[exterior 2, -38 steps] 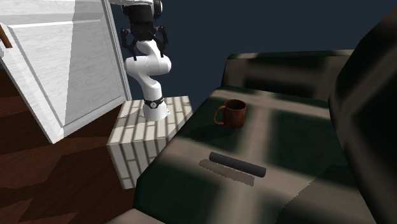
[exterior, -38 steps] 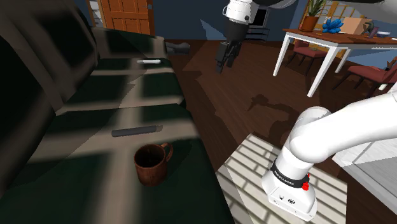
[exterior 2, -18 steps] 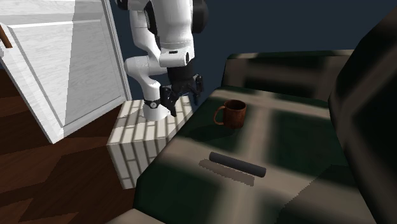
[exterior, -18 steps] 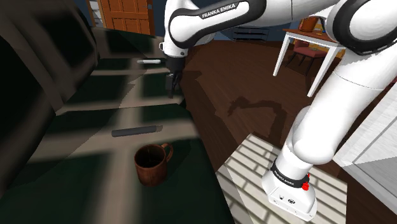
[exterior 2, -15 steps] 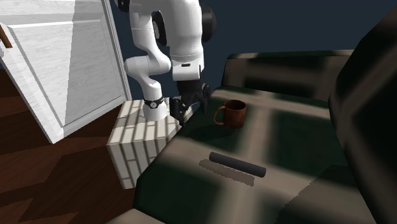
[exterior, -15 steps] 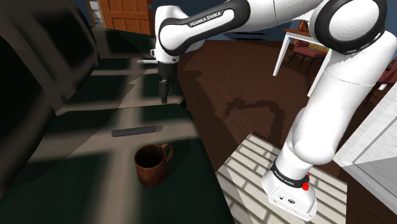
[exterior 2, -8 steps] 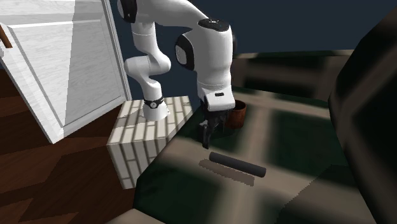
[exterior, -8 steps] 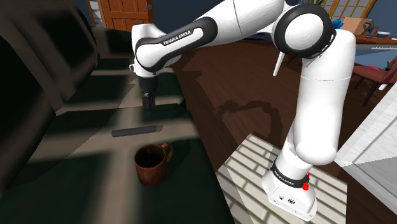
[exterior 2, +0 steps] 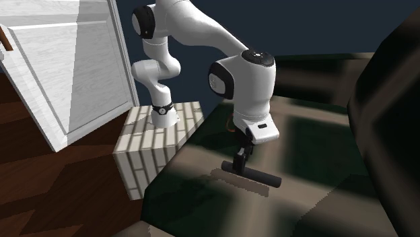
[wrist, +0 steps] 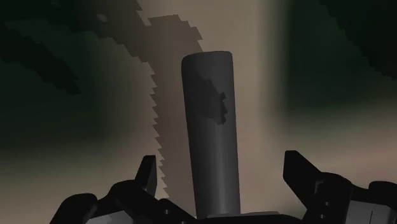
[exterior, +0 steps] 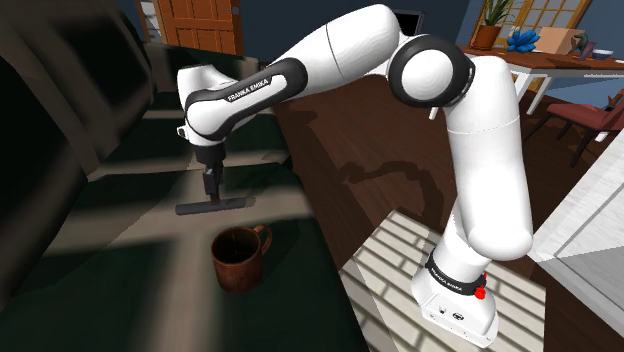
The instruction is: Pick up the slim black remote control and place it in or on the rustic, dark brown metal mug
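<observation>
Remote: slim dark-grey bar, matte, rounded end; flat on sofa seat, near mug.
Gripper: black fingers spread wide, straddling remote, no contact visible.
Mug: dark brown, rust-mottled, upright, handle toward seat edge.
Hidden: remote's near end cut off beneath hand, wrist view.

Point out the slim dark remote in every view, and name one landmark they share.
Shoulder view: remote on the dark seat, left of centre, beyond the brown mug.
Second exterior view: remote below centre, near the seat's front edge.
Wrist view: remote inside the open pincer, untouched.
Shared landmark: the pincer, poised over the remote.
</observation>
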